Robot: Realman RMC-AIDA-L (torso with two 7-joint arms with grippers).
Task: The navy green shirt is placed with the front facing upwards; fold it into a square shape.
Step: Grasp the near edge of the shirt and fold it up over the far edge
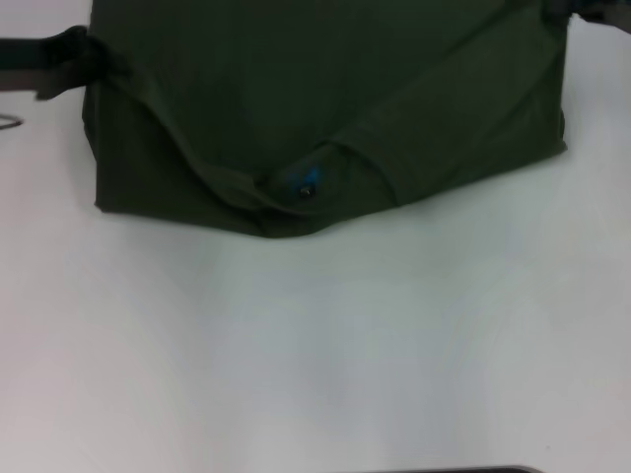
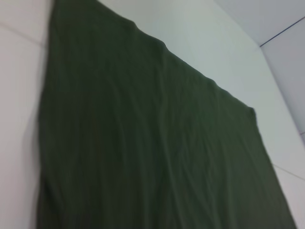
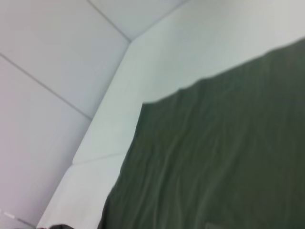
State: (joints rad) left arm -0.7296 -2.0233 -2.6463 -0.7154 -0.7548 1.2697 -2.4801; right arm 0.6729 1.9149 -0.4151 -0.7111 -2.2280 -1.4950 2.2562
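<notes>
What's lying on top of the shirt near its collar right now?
Only loose folds of the navy green shirt's own cloth, meeting near the blue neck label. Chest lettering is not visible. The left gripper is at the shirt's edge.

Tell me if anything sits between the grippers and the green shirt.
Nothing visible does. The left gripper is already at the navy green shirt on its left edge, and the right gripper is at its right edge. Only white table surrounds it.

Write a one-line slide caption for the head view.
Dark green shirt lies partly folded on the white table, collar with blue label nearest the camera, left gripper at its left edge.
</notes>
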